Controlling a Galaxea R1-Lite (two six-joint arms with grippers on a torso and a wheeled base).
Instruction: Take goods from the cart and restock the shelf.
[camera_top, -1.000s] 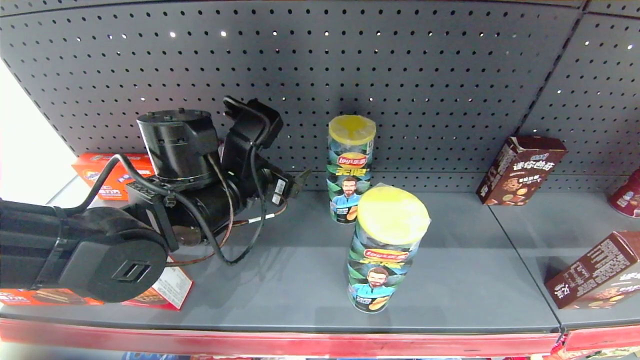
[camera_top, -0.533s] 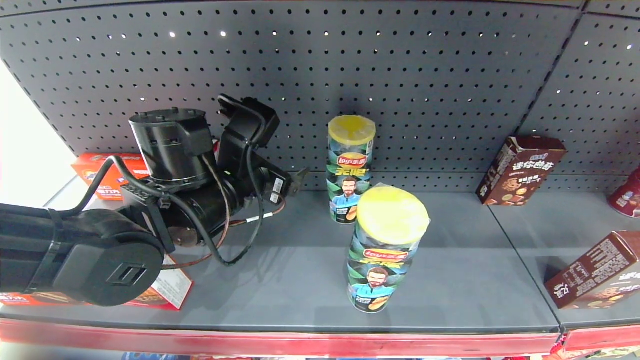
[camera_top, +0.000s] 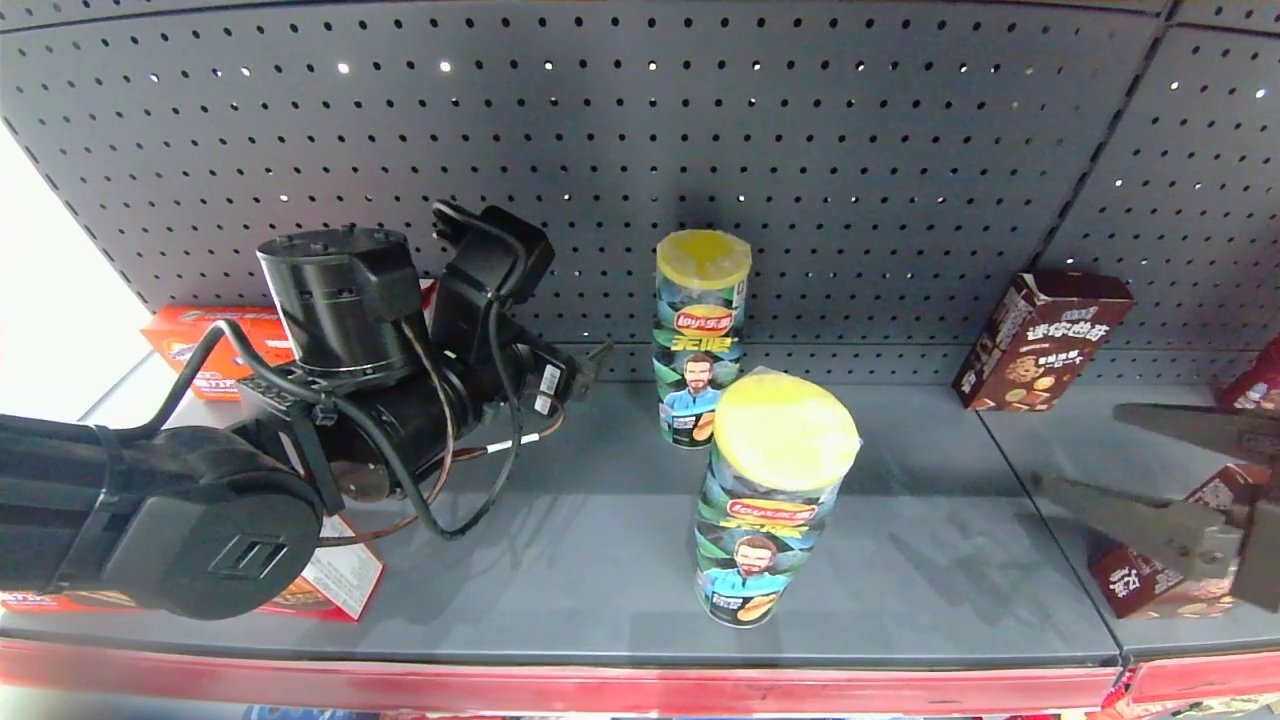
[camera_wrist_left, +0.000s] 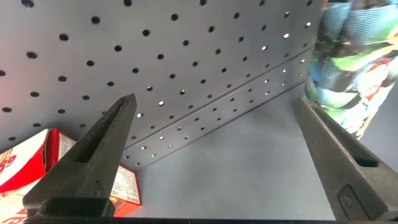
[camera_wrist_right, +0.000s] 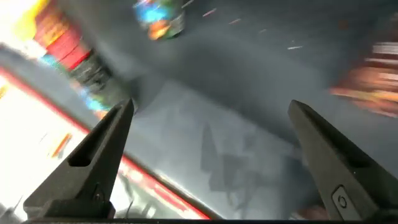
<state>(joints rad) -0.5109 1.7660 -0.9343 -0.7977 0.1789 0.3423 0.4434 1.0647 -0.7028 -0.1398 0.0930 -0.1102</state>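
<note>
Shelf (camera_top: 560, 570) restocking: jaws parted
The left gripper (camera_wrist_left: 214, 102) is held spread and empty near the rear chip canister (camera_top: 700, 340); the front chip canister (camera_top: 770, 500) is stood upright, label outward, presumably for display. The right gripper (camera_top: 1080, 448) is likewise spread.

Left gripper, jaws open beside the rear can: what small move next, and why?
Probably draw the left gripper back off the shelf for more goods: its jaws are open and empty, and the rear can and front can stand upright.

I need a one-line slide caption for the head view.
Left end effector, open, beside the rear chip can on the grey shelf.
</note>
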